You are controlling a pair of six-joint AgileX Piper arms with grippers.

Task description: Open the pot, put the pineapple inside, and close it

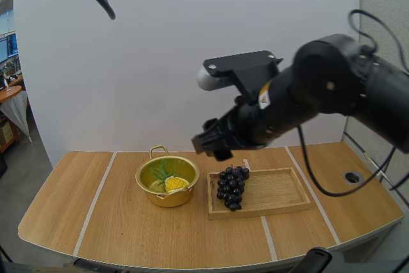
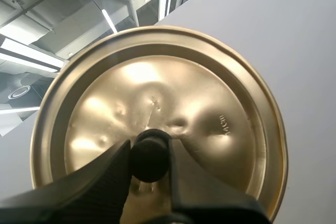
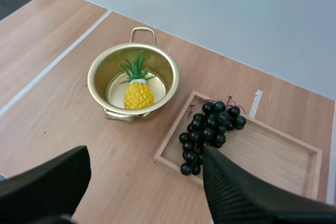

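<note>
Wooden table (image 1: 77,209), high view: uncovered pot (image 1: 167,197) holding pineapple (image 1: 176,183); grapes (image 1: 232,187) on tray (image 1: 284,190) just beside. Left wrist: left gripper (image 2: 149,150) clenched on lid (image 2: 210,103) by its knob (image 2: 149,162) (black). Right wrist: right gripper (image 3: 145,150) spread, empty, above pot and tray.

Pot (image 1: 169,198) mouth open above; grapes (image 1: 231,187) just beside

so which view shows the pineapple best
The right wrist view: it looks down into the open pot, so the whole pineapple is in plain sight. The high view catches it from farther off, at a flatter angle. The left wrist view faces the lid.
</note>
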